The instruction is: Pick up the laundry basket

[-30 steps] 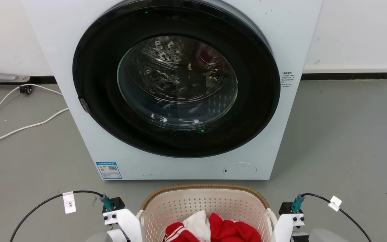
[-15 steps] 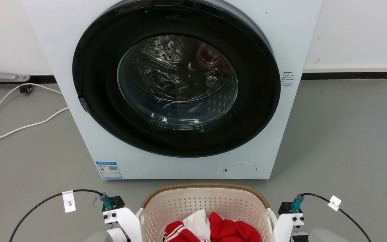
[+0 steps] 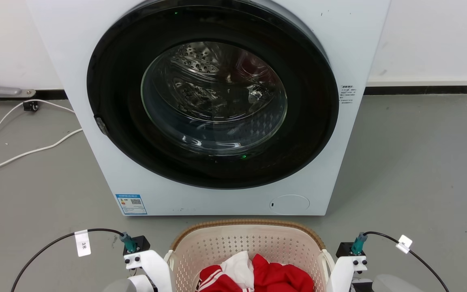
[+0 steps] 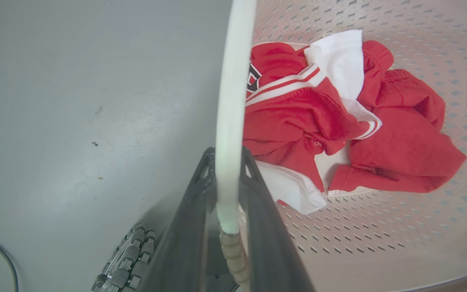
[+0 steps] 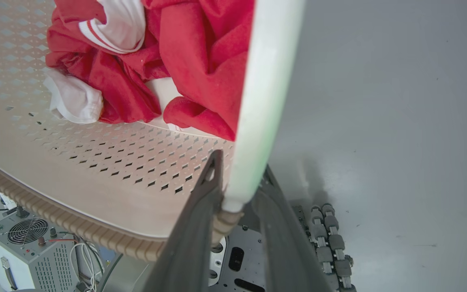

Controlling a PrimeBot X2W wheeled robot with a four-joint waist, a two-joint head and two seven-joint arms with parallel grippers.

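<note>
The laundry basket (image 3: pixel 247 222), cream perforated plastic with a brown woven-look rim, sits at the bottom of the head view in front of the washing machine, with red and white clothes (image 3: pixel 258 275) inside. My two pale wrists flank it, left (image 3: pixel 148 263) and right (image 3: pixel 345 267). In the left wrist view my left gripper (image 4: pixel 226 162) is shut on a white side handle (image 4: pixel 231 101). My right gripper (image 5: pixel 239 170) is shut on the other white handle (image 5: pixel 264 101). The grey floor shows beside and below the basket.
A white washing machine (image 3: pixel 217 202) with its round dark door closed stands just beyond the basket. White cables (image 3: pixel 22 154) trail over the grey floor at the left. A grey box with a fan (image 5: pixel 26 239) and the base's roller wheels (image 4: pixel 132 259) lie below the basket.
The whole head view has shifted by a few pixels. The basket rim sits slightly higher in it than before. Both grippers stay on the handles.
</note>
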